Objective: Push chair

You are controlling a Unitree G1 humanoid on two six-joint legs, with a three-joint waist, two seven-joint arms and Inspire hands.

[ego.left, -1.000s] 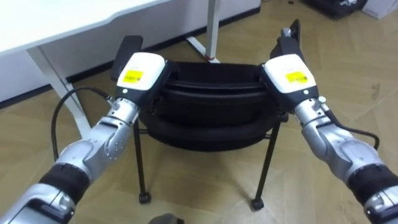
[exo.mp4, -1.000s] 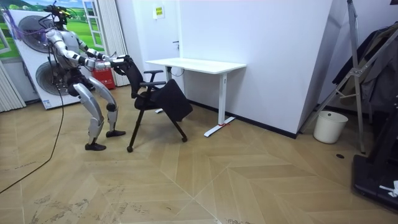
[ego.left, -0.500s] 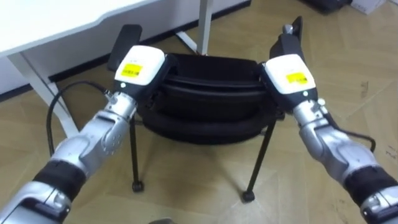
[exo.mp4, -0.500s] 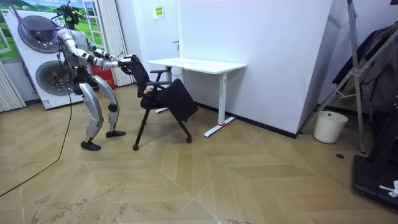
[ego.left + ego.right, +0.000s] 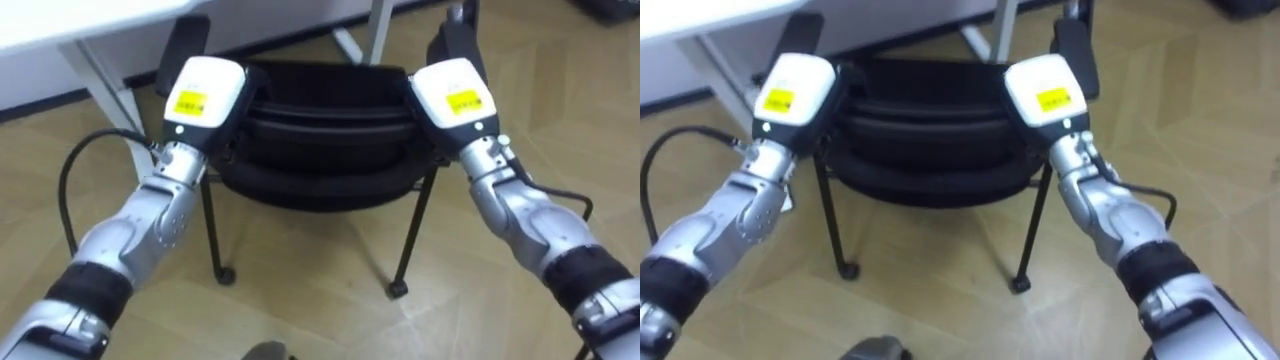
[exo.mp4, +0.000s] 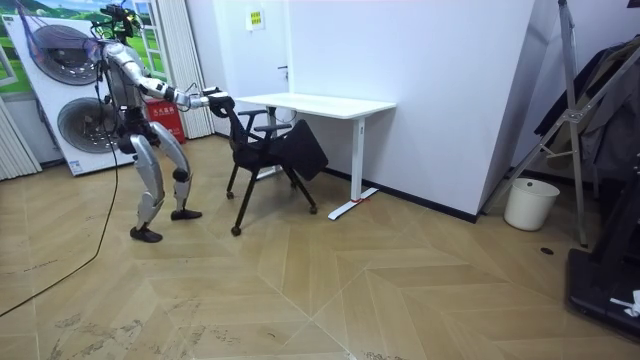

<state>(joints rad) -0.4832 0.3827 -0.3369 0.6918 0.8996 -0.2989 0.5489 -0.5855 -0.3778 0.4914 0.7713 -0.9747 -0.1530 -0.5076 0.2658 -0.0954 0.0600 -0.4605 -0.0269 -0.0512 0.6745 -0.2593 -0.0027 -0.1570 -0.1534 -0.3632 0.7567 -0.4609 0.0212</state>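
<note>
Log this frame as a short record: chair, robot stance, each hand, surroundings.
Chair: black, thin legs on the wood floor, at the near end of the white desk
Stance: standing behind the chair, arms stretched forward
Left hand: on the left side of the chair back
Right hand: on the right side of the chair back
Behind robot: a white unit with two large round fans

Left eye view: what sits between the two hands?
The chair's black backrest spans the gap from the left hand to the right hand; nothing else lies there, as the left eye view shows.
</note>
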